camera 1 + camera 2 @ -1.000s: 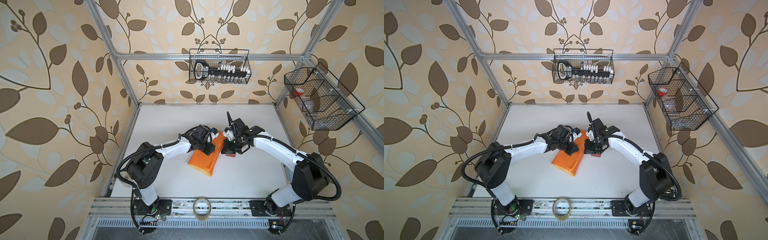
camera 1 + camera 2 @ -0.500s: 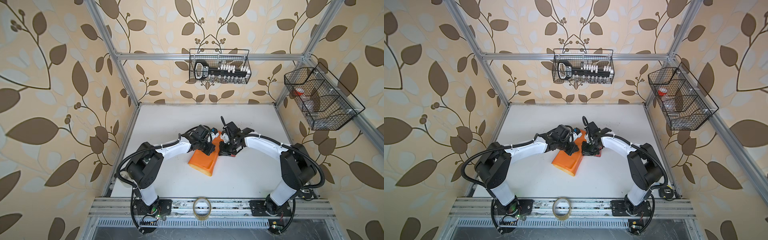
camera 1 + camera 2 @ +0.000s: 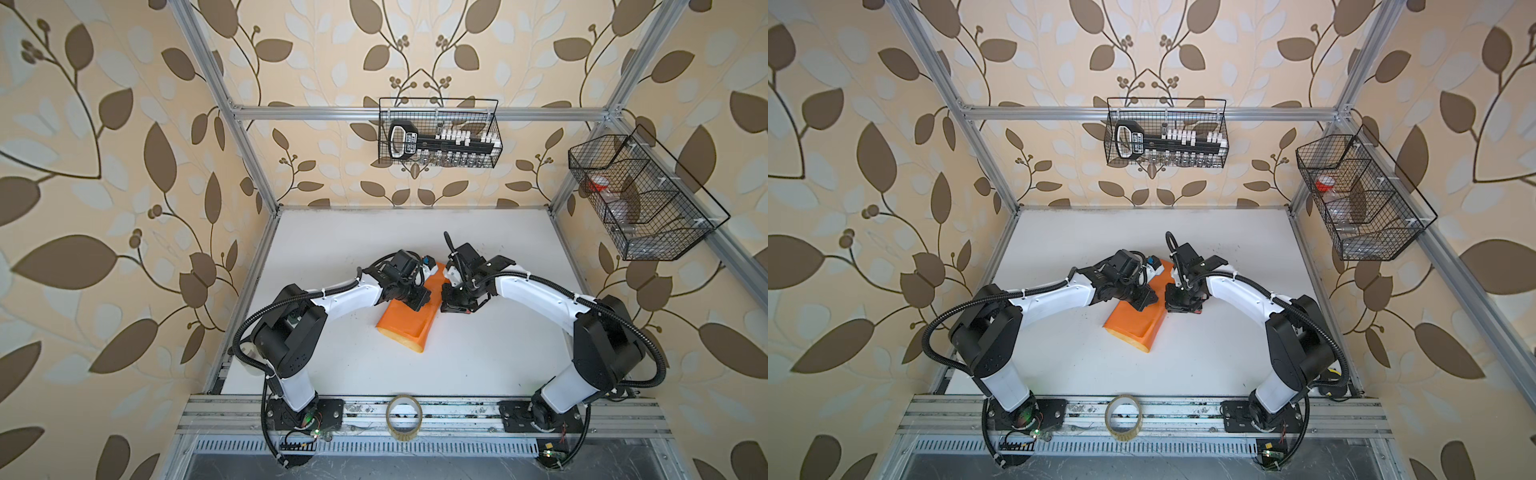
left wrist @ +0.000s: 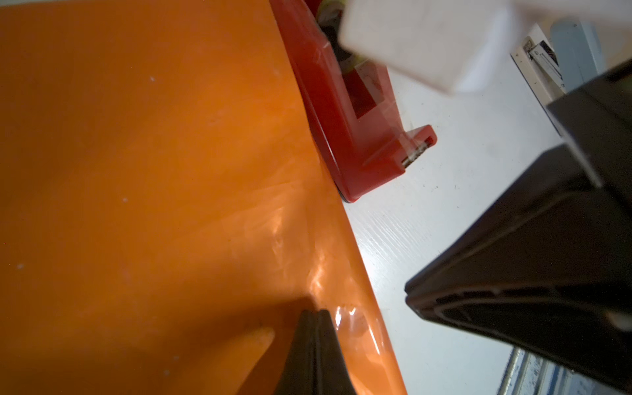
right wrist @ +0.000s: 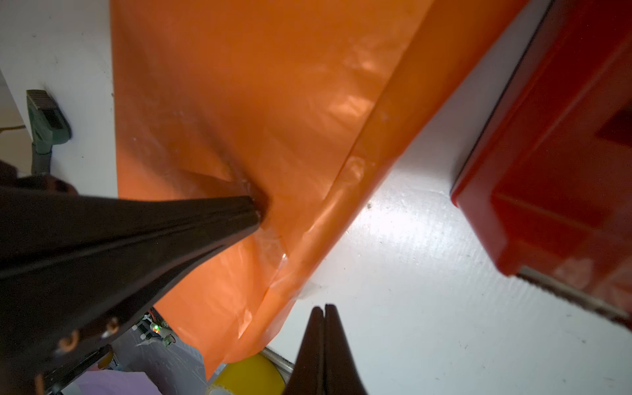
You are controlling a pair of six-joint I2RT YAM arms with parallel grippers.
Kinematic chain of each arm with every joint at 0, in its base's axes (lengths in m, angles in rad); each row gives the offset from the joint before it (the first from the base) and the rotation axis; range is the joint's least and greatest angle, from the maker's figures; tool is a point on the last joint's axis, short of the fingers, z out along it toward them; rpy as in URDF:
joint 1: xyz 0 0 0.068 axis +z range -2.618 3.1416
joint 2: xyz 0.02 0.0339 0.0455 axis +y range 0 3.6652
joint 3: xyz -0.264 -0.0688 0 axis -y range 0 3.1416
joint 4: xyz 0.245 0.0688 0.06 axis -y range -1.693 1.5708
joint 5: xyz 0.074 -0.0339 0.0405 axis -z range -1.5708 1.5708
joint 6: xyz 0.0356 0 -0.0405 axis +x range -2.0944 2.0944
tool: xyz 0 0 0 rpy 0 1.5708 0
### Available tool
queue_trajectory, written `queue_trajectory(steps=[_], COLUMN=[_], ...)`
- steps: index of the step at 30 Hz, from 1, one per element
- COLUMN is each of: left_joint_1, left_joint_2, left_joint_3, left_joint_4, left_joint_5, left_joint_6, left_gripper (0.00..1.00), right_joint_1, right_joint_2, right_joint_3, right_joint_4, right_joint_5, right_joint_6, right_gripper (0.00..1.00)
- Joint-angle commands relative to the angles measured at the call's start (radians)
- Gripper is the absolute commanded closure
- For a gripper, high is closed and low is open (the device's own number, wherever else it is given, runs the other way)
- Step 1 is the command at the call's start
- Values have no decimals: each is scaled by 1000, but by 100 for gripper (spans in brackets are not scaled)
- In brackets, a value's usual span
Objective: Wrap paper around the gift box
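The orange paper lies folded around a flat parcel in the middle of the white table. The gift box is hidden inside it. My left gripper is shut, and its tips press down on the paper's top face, denting it. In the right wrist view the left gripper touches the paper near a taped edge. My right gripper is shut and empty, over bare table just beside the parcel's right edge.
A red tape dispenser stands on the table against the parcel's right side, close to my right gripper. A clear tape roll rests on the front rail. Wire baskets hang on the back and right walls.
My right arm swung slightly towards the parcel, then eased back, and its gripper stayed shut beside the paper. The left gripper has kept pressing on the paper.
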Motion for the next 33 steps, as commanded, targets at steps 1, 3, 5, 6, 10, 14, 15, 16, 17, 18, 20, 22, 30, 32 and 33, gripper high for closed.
queue_trajectory(steps=[1, 3, 5, 6, 10, 14, 15, 16, 17, 18, 20, 22, 30, 32, 33], left_joint_1=[-12, -14, -14, -14, -16, -16, -18, -19, -19, -19, -19, -22, -24, -23, -24], left_joint_2=[49, 42, 40, 41, 37, 42, 42, 40, 36, 33, 37, 36, -19, -46, -62], left_joint_3=[-33, -28, -29, -34, -34, -44, -45, -41, -37, -37, -42, -47, 59, 138, 186], left_joint_4=[-53, -65, -65, -59, -59, -43, -42, -47, -56, -58, -47, -42, -146, -237, -295], left_joint_5=[-75, -73, -71, -73, -73, -74, -74, -73, -70, -70, -70, -71, -22, 5, 13], left_joint_6=[22, 19, 21, 21, 19, 21, 21, 20, 20, 19, 19, 20, 27, 61, 92], left_gripper=[100, 100, 100, 100, 100, 100, 100, 100, 100, 100, 100, 100, 95, 88, 84], right_joint_1=[16, 21, 26, 26, 28, 28, 28, 27, 28, 29, 27, 21, -22, -34, -37], right_joint_2=[17, 39, 51, 63, 98, 125, 133, 138, 140, 142, 152, 164, 37, -42, -79], right_joint_3=[17, 22, 17, 17, 18, 5, 4, -1, -6, -11, -15, -22, -79, -95, -101], right_joint_4=[-5, 5, 28, 31, 48, 79, 88, 98, 113, 126, 132, 135, 81, 61, 55], right_joint_5=[-13, -17, -26, -27, -31, -28, -31, -31, -34, -38, -22, -9, 28, 32, 30], right_joint_6=[16, 23, 27, 25, 30, 30, 34, 41, 50, 53, 49, 45, 18, 12, 6], right_gripper=[100, 100, 100, 100, 100, 100, 100, 100, 100, 100, 100, 100, 100, 100, 100])
